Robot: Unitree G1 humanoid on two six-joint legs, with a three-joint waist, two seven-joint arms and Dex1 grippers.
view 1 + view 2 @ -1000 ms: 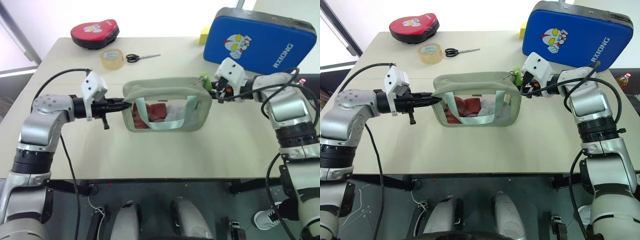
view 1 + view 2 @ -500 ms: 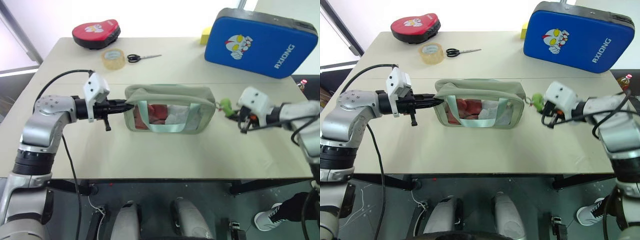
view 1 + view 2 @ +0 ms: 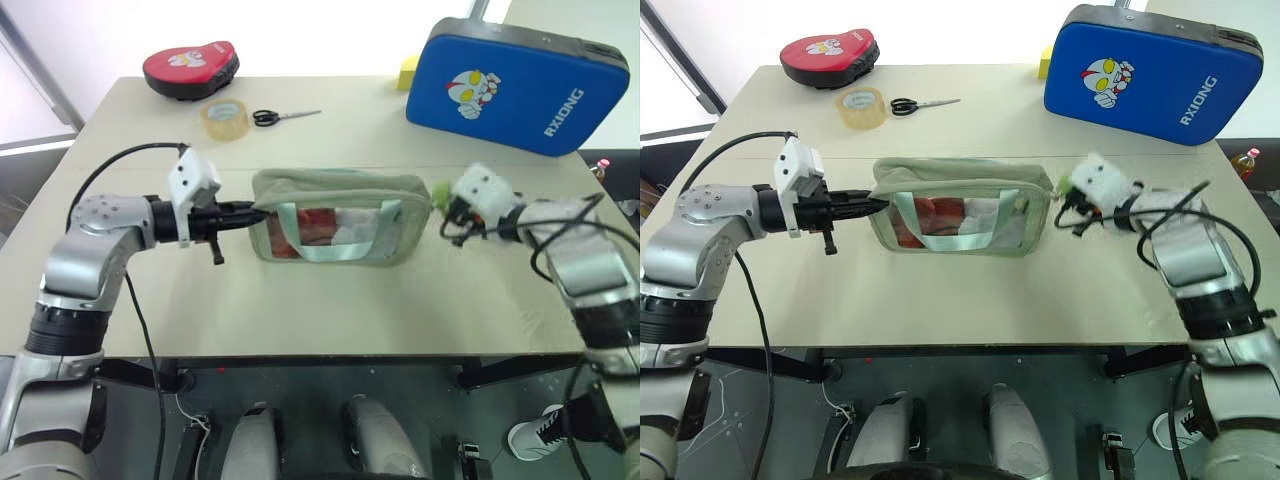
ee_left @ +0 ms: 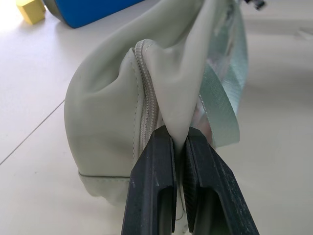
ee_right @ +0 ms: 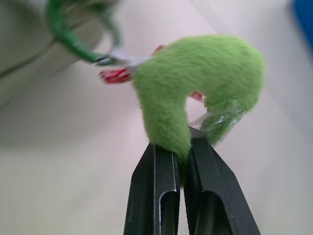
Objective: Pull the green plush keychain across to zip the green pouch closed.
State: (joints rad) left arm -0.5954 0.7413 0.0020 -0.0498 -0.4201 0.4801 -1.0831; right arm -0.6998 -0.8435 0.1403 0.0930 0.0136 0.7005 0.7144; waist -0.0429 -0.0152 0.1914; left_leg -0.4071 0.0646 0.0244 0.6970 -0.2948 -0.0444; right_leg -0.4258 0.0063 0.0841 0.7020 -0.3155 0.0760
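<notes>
Big beige table (image 3: 940, 290) fills the scene, and at its far right corner sits the blue cartoon-printed pad (image 3: 1155, 55), with a red pad (image 3: 830, 55) at the far left. Centre stage, the green pouch (image 3: 960, 205) lies across the middle of the table, red and white contents showing through its clear window. The left gripper (image 4: 179, 147) is clamped tight on the fabric at the pouch's left end, right beside the zipper. Over at the pouch's right end, the right gripper (image 5: 182, 147) is pinched on the green plush keychain (image 5: 195, 93). Behind the pouch, a tape roll (image 3: 861, 106) and scissors (image 3: 923, 103).
</notes>
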